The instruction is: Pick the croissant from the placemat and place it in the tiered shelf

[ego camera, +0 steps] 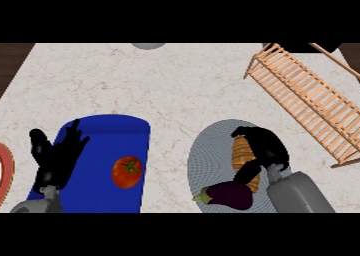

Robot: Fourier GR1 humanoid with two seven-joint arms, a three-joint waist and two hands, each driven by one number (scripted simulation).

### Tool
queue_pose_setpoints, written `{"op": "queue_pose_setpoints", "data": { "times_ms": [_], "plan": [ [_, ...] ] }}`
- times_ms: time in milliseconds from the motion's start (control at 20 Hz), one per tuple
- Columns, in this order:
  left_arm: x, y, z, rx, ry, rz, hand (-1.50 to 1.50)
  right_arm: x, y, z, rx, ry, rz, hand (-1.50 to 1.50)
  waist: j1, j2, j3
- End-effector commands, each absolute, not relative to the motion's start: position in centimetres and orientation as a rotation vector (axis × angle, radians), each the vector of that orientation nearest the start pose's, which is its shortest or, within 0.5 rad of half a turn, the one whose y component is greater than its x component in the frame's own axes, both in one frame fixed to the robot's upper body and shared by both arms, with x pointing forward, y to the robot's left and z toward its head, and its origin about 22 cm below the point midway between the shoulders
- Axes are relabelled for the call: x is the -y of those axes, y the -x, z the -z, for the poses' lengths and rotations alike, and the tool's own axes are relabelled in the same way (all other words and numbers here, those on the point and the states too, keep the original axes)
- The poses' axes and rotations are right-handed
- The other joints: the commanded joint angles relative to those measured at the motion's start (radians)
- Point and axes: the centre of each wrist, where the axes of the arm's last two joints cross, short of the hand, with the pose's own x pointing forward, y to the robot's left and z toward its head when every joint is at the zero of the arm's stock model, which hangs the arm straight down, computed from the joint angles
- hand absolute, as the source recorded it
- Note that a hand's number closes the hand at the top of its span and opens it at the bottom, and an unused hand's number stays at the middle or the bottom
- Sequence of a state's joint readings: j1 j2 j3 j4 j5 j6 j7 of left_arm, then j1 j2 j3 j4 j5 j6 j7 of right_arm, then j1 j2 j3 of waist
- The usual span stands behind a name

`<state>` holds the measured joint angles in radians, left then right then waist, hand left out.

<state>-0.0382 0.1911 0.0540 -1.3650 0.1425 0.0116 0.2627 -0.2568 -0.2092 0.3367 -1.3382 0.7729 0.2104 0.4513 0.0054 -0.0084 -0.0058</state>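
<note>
Croissant [242, 151] on grey placemat [212, 155], long axis approx. vertical in view, is gripped by curled right hand [266, 147]. Tiered shelf [308, 95] up-right of it. Left hand [57, 155] open, resting, farther off.

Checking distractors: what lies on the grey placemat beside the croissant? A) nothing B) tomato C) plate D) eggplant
D: the purple eggplant lies on the grey placemat just below the croissant, which the right hand curls round; the tomato sits on the blue mat.
</note>
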Motion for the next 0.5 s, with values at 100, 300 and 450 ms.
{"op": "queue_pose_setpoints", "data": {
  "times_ms": [100, 300, 450],
  "plan": [
    [-28.2, -25.3, 2.7, 1.105, -0.101, -0.05, 0.0, 16.4, -27.5, 3.6, 1.036, 0.538, -1.147, 1.5, -0.002, 0.01, 0.006],
    [-31.0, -25.1, 2.5, 1.121, -0.107, -0.064, 0.0, 15.7, -26.0, 3.2, 1.107, 0.516, -1.129, 1.5, -0.007, 0.008, 0.006],
    [-28.1, -23.5, 2.9, 1.115, -0.097, -0.061, 0.0, 14.9, -25.8, 0.4, 1.194, 0.522, -1.114, 1.5, -0.004, 0.006, 0.006]
  ]
}}
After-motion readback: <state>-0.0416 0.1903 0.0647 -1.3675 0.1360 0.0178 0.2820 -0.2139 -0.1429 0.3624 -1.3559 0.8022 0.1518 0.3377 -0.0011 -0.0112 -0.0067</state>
